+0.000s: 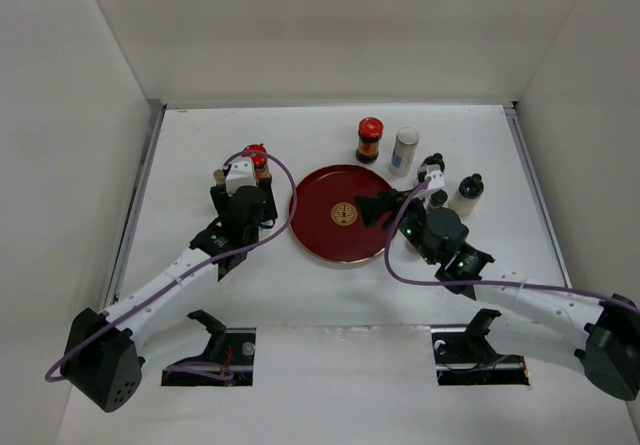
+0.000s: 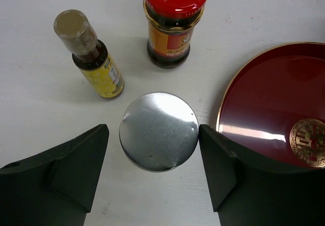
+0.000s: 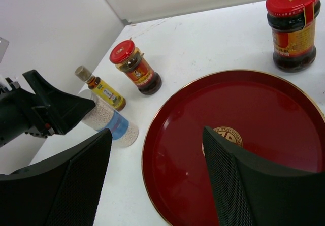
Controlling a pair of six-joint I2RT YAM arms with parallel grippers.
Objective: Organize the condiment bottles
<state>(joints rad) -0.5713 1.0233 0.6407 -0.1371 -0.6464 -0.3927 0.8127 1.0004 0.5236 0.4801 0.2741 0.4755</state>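
left gripper [image 2: 153, 134] spread wide, straddling silver-capped bottle [image 3: 112, 123], not touching; right gripper [image 3: 156, 134] hovering spread over red plate [image 3: 284, 134], holding nothing

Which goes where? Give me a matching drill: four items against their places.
Items:
1. silver-capped bottle
2. plate
3. white cylinder
4. yellow-labelled bottle

Places:
A. just right of the right red-lidded jar
B. under the right gripper
C. between the fingers of the left gripper
D. just left of the left red-lidded jar

Pairs: 1-C, 2-B, 3-A, 4-D
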